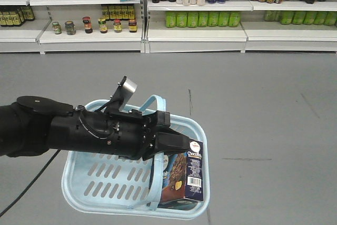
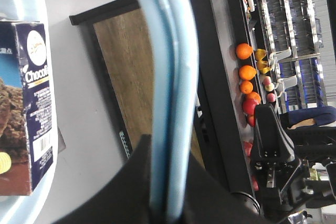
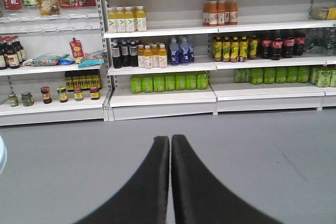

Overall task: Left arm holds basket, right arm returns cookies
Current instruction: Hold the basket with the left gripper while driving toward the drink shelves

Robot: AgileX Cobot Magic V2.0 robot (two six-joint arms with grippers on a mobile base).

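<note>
Left fingers (image 2: 126, 192): pinching the handle (image 2: 168, 77) of the basket (image 1: 113, 183). Right fingers (image 3: 155, 182): pressed together, empty, facing the shelves (image 3: 163, 98). Cookie box (image 1: 187, 177): upright in the basket's corner. Step, as judged: retrieval pending; right fingers must spread, then reach the box.

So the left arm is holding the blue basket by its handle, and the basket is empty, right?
Not empty: the front-facing view shows the cookies box standing inside the basket. The left gripper does hold it by its handle.
</note>
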